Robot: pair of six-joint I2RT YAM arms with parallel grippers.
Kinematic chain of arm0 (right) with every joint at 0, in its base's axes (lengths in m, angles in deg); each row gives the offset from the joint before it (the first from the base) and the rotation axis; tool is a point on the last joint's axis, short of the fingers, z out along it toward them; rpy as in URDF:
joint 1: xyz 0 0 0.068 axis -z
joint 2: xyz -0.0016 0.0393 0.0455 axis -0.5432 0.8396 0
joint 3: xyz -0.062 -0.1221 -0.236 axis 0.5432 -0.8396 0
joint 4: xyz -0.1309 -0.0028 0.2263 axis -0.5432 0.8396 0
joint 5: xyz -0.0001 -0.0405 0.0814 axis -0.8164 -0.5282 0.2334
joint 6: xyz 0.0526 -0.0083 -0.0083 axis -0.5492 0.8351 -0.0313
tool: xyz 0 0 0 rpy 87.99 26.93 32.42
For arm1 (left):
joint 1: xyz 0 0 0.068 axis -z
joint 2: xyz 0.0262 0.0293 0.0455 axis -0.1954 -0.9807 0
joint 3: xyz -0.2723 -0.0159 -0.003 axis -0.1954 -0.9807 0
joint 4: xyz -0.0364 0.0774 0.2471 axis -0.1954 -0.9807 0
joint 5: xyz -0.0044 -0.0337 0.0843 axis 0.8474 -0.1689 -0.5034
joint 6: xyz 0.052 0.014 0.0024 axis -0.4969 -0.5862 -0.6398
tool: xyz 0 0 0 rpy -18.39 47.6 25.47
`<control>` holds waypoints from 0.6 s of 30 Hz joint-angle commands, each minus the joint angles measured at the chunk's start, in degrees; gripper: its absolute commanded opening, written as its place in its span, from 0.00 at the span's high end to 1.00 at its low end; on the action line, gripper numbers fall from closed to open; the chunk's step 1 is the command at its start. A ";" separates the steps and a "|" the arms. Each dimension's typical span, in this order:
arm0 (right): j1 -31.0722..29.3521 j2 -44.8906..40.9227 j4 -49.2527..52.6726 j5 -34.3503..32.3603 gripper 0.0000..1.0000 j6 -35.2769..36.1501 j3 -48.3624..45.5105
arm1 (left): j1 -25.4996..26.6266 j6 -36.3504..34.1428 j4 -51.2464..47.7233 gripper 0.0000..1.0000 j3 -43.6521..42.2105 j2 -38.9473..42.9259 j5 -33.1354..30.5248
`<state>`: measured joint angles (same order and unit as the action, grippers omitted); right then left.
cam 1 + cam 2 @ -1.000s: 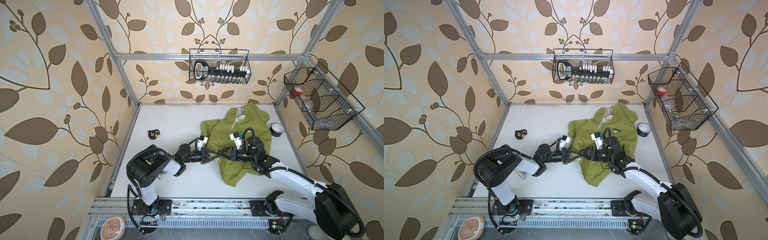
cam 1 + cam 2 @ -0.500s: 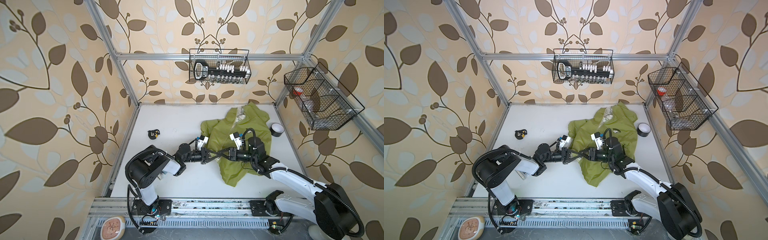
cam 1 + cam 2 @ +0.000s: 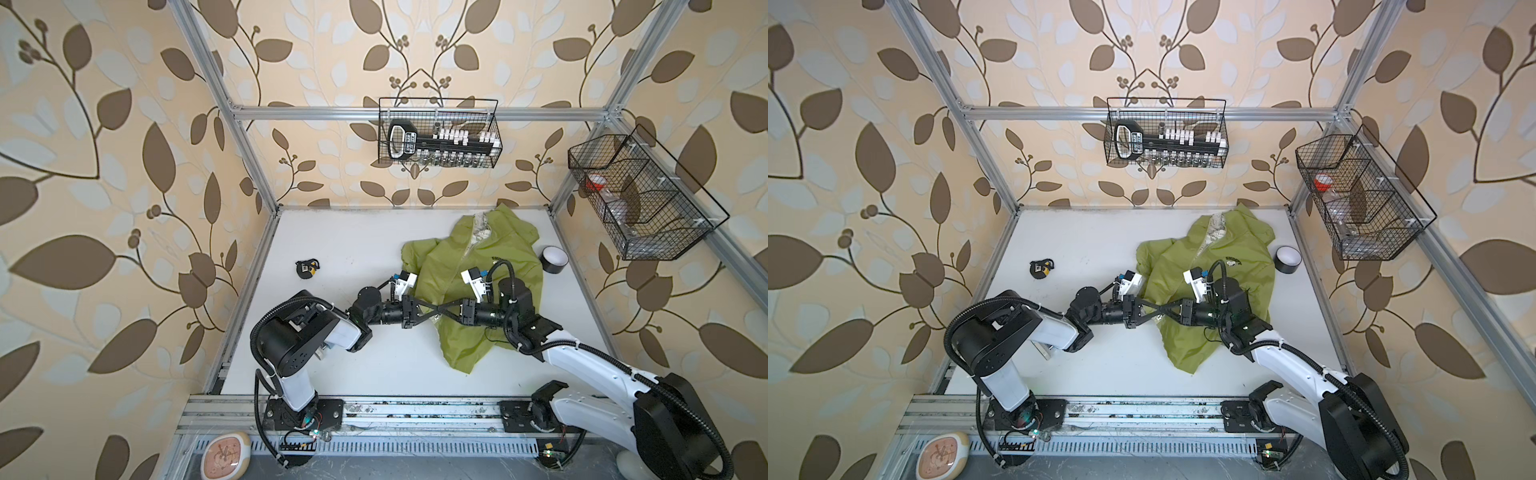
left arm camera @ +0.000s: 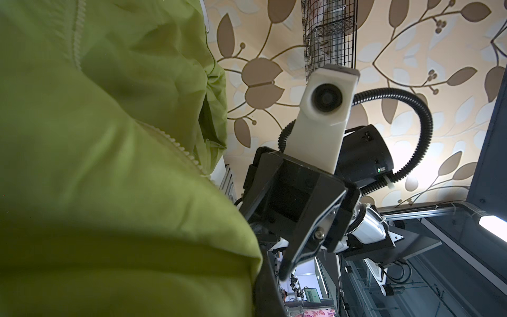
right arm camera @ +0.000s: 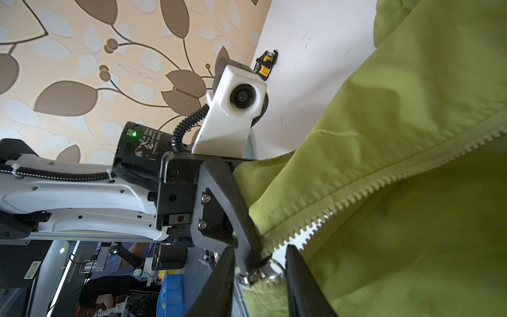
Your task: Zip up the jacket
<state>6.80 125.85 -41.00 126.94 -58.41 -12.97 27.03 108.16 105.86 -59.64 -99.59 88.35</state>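
The lime-green jacket (image 3: 490,266) (image 3: 1233,282) lies crumpled on the right half of the white table, front up. Its pale zipper teeth (image 5: 397,175) are parted above the metal slider (image 5: 255,274). My left gripper (image 3: 435,310) (image 3: 1158,309) reaches in from the left and is shut on the jacket's bottom edge beside the slider. In the left wrist view the fabric (image 4: 109,192) hides its jaws except one dark finger (image 4: 267,296). My right gripper (image 3: 444,310) (image 5: 260,263) meets it tip to tip. Its fingers (image 5: 296,274) stand on either side of the slider, with gaps showing.
A black tape roll (image 3: 555,258) sits just right of the jacket. A small black-and-yellow object (image 3: 306,268) lies at the table's left. Wire baskets hang on the back wall (image 3: 438,137) and the right wall (image 3: 636,195). A metal rail (image 3: 395,411) runs along the front.
The right gripper's jaws have drawn closer together around the slider. Both arms and the jacket stay almost where they were.
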 commanded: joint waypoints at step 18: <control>0.27 -2.38 2.13 0.32 0.82 1.25 -1.26 | 0.37 -0.27 3.68 1.00 1.63 1.38 1.77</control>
<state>6.95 124.10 -39.25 126.94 -58.13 -13.28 27.03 108.18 105.86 -59.64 -99.59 88.35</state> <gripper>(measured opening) 0.187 0.048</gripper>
